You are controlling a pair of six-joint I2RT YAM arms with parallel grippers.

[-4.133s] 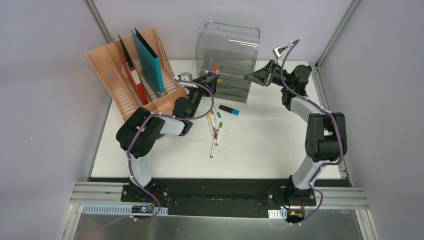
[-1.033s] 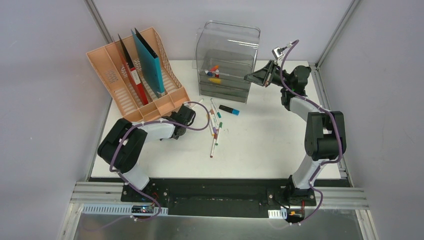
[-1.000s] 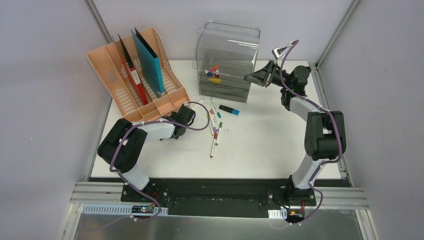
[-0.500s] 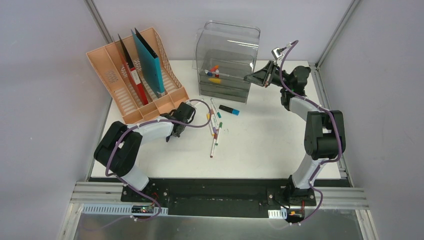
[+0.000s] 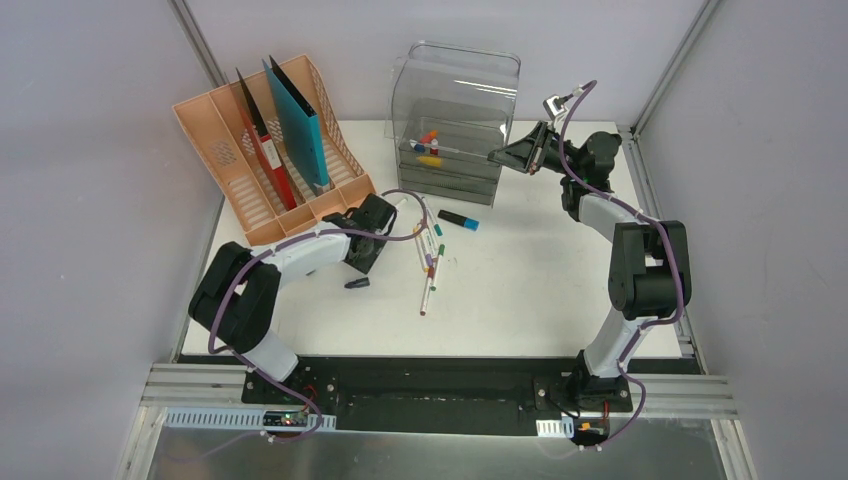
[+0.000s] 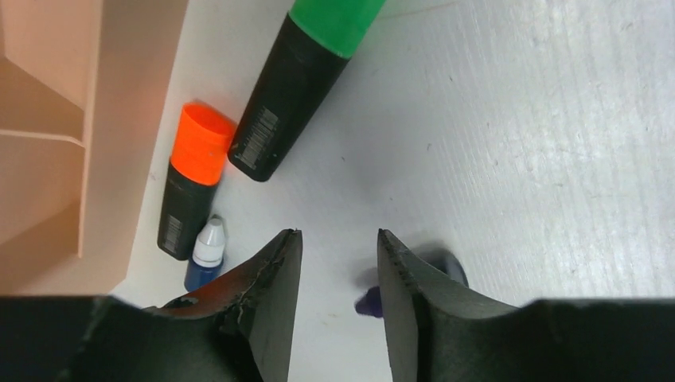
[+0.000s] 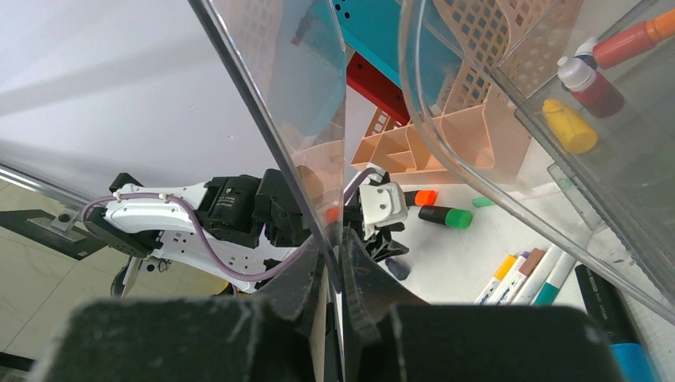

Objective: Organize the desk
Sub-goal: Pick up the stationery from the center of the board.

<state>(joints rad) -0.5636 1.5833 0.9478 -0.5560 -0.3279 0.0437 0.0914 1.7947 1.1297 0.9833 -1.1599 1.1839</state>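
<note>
Enclosed on three sides by plain grey walls. White desk filling the space between them, matte, aluminium-framed. Peach rack at far left, clear box at far centre. Right gripper clenched on the box's clear wall. Left gripper released and empty, low over the desk near scattered markers. Small dark pen lying just beside it.

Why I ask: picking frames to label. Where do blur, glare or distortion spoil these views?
Left wrist: the green highlighter and orange highlighter are sharp, but a small dark blue object by the left gripper is smeared. Right wrist: the clear drawer box bends and mirrors what lies behind. Top external: even light, sharp, with glare only on the near metal sheet.
</note>
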